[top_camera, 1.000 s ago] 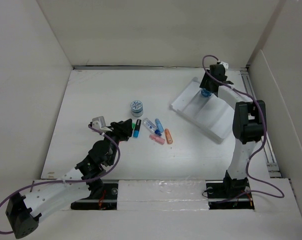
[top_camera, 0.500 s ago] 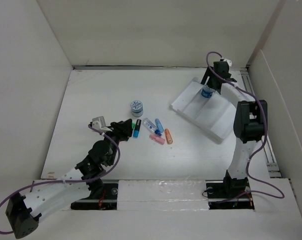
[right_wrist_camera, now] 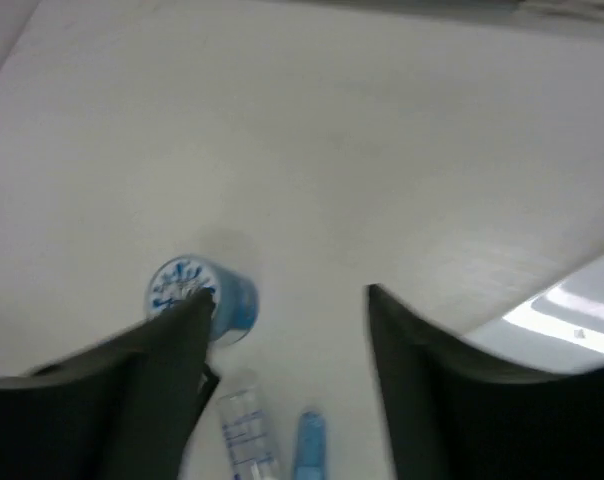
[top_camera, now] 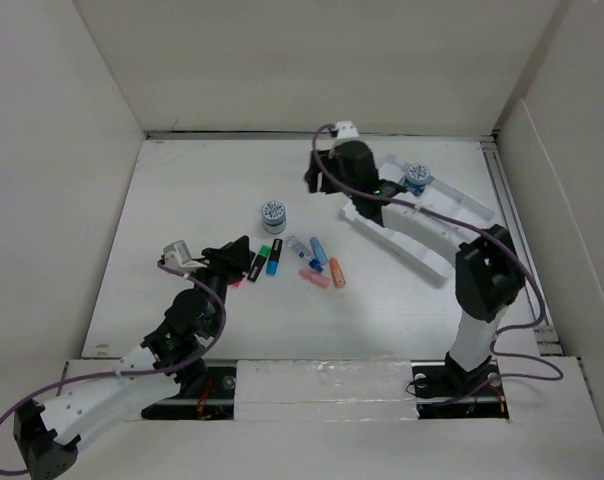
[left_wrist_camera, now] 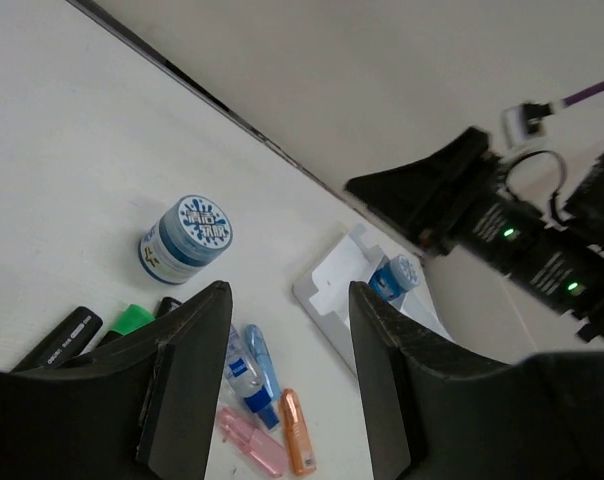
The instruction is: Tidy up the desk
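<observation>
The desk is a wide white tabletop. A blue-lidded jar stands at its middle, also in the left wrist view and the right wrist view. Below it lie a black marker with a green end, a black marker with a blue end, a small clear bottle, a blue tube, a pink tube and an orange tube. A second blue jar stands in the white tray. My left gripper is open and empty beside the markers. My right gripper is open and empty, up and right of the desk jar.
Tall white panels wall the desk at the back and both sides. The tray lies slantwise at the right rear, its corner visible in the left wrist view. My right arm stretches across the tray.
My right gripper let go of the blue jar in the tray and swung left toward the desk's middle. My left gripper drew back a little to the left.
</observation>
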